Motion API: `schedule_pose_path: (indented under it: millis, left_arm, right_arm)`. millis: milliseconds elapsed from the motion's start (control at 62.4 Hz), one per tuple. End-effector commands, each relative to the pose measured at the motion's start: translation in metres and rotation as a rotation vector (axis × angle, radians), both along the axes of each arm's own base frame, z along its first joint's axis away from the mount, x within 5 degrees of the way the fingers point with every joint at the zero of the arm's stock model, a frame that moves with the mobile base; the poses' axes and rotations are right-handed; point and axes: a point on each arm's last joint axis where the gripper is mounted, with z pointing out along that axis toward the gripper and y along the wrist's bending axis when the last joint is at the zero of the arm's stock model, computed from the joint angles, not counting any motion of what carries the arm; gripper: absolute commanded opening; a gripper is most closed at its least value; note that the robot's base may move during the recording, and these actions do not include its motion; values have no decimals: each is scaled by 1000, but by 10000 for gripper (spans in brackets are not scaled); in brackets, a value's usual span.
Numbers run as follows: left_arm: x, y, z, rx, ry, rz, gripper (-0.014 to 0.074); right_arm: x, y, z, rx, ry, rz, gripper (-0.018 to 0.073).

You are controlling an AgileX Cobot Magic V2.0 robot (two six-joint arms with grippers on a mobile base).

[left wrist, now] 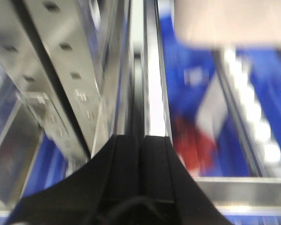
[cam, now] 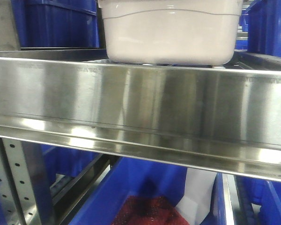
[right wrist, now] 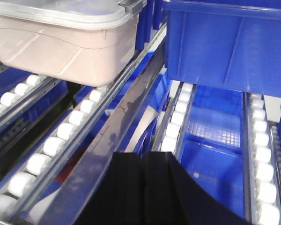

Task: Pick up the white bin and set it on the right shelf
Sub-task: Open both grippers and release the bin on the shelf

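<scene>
My left claw (left wrist: 141,140) and right claw (right wrist: 143,157) seem pressed closed, empty; the translucent whitish-pink plastic bin (cam: 171,35) sits ungrasped; next I open and straddle it.

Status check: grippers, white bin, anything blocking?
Left gripper shut, empty. Right gripper shut, empty. White bin on steel shelf, ungripped. Blue bin beside it.

white bin (cam: 171,35): translucent glossy plastic | right shelf (cam: 140,103): shiny brushed steel | blue bins (right wrist: 225,42): smooth plastic

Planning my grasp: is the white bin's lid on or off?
On. The right wrist view shows the lid seated flat on the bin, covering its rim, with the grey handle at its end.
</scene>
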Motion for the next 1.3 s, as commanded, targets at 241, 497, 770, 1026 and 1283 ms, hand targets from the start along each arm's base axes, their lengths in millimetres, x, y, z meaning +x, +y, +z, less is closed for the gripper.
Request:
schedule_pose_path:
  millis: [241, 497, 770, 1026, 1283]
  left_arm:
    - [-50, 14, -43, -111, -378, 82, -119]
    - [-73, 23, -58, -149, -586, 125, -119]
    - [-75, 23, -58, -142, -605, 126, -119]
    - [-75, 23, -58, -142, -605, 126, -119]
    - [-75, 23, -58, -142, -605, 126, -119]
  right_arm:
    - [-52, 6, -40, -63, -346, -44, 69]
    - [-73, 8, -40, -81, -530, -67, 69]
    - [-74, 8, -37, -82, -561, -74, 69]
    - [-73, 8, -37, -82, -560, -74, 69]
    - [-73, 8, -37, -82, -560, -74, 69]
